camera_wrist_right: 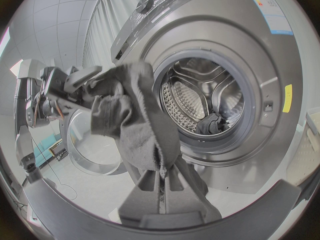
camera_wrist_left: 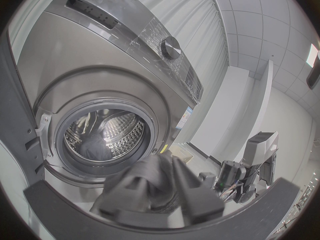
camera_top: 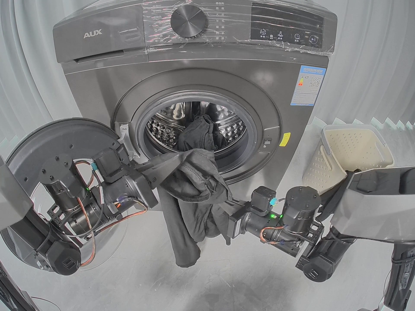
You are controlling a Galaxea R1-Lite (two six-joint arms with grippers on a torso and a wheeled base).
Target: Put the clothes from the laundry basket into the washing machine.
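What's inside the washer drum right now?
One dark garment lies bunched at the bottom of the drum. The grey garment held before the opening covers the drum's lower front in the head view; anything behind the bunched piece is hidden.

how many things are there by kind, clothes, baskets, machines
garments: 3, the hanging garment, the drum garment and one at the laundry basket, all dark
laundry basket: 1
washing machine: 1
total: 5
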